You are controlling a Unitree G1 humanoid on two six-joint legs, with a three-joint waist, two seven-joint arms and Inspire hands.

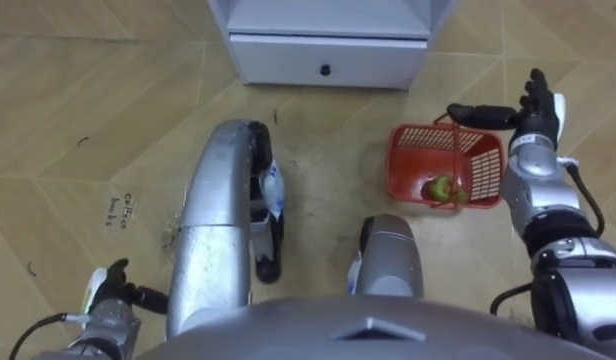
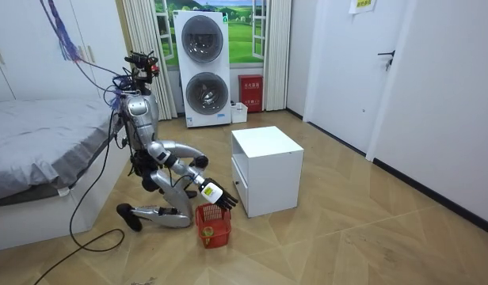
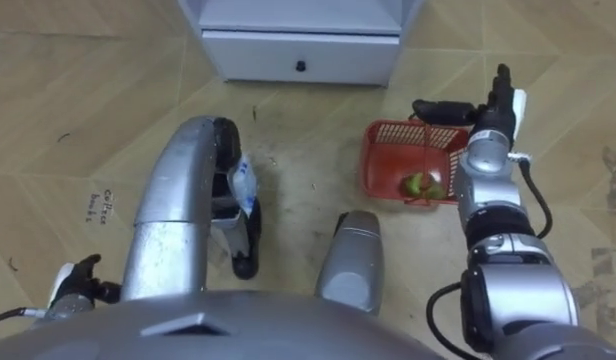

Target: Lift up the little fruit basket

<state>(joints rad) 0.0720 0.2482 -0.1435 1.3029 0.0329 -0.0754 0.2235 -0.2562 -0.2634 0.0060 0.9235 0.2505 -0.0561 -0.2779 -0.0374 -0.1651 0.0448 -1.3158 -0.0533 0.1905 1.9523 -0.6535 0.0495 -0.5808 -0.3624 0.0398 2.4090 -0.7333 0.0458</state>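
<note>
The red mesh fruit basket (image 1: 483, 172) stands on the wooden floor to my right, in front of the white cabinet. A green fruit (image 1: 441, 187) lies inside it, and a thin red handle (image 1: 456, 140) arches over it. My right hand (image 1: 536, 115) hovers at the basket's far right rim, open, with straight fingers pointing away and the thumb reaching left above the handle. It holds nothing. My left hand (image 1: 108, 300) hangs low at my left side. In the room view I kneel on the floor with the basket (image 2: 214, 224) just below my right hand (image 2: 215, 192).
A white cabinet (image 1: 328, 55) with a low drawer and dark knob stands straight ahead, close to the basket. In the room view, a bed (image 2: 46, 142) lies behind me and stacked washing machines (image 2: 203, 67) stand by the far wall.
</note>
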